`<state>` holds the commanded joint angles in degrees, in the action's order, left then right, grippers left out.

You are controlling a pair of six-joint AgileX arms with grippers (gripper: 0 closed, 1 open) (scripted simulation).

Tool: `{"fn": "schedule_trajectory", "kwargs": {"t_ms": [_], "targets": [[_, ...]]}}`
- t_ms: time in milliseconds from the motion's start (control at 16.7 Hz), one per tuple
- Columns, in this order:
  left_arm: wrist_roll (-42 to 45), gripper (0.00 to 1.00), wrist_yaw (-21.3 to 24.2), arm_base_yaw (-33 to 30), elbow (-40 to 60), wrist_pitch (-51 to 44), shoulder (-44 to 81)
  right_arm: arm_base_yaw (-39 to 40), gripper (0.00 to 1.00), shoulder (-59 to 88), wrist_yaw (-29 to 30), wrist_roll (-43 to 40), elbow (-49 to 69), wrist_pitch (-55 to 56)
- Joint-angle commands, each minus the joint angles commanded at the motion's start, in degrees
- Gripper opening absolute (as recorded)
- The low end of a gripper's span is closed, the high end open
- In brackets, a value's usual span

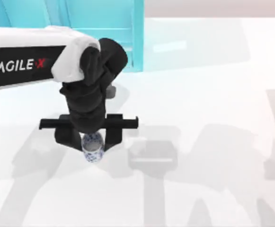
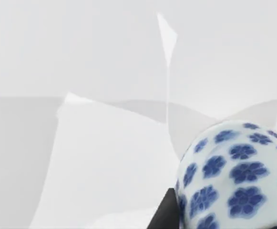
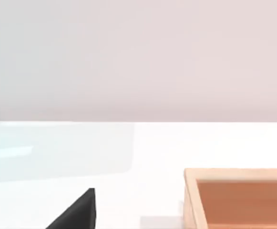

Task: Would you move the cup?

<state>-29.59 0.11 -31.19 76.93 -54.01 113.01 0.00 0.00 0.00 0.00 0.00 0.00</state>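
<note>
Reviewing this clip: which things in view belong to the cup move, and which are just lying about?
Part of the job:
- the cup, white with blue flowers
- the left gripper, fingers on either side of the cup

Lying about:
- a wooden tray, seen in the right wrist view
- a blue structure at the table's far edge

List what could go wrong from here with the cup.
The small white cylindrical cup with blue flowers sits between the fingers of the left tool, much narrower than the tool, so it may tilt or slip. From above, the arm hides the contact, so grip is hard to confirm.
</note>
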Motion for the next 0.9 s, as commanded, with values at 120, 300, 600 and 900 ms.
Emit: {"fn": "schedule_trajectory", "kwargs": {"t_ms": [120, 300, 600, 900], "targets": [[6.32, 0.00, -0.01, 6.43, -0.10, -1.64, -1.40, 0.00, 1.00, 0.00, 0.00, 0.00, 0.00, 0.00], [19.20, 0.00, -0.13, 19.42, -0.72, -4.70, -4.04, 0.00, 1.00, 0.00, 0.00, 0.00, 0.00, 0.00], [40.47, 0.00, -0.30, 40.77, -2.18, -9.11, -9.68, 0.00, 1.00, 0.00, 0.00, 0.00, 0.00, 0.00], [48.70, 0.00, 0.02, 49.01, -2.98, -10.65, -13.48, 0.00, 1.00, 0.00, 0.00, 0.00, 0.00, 0.00]]}}
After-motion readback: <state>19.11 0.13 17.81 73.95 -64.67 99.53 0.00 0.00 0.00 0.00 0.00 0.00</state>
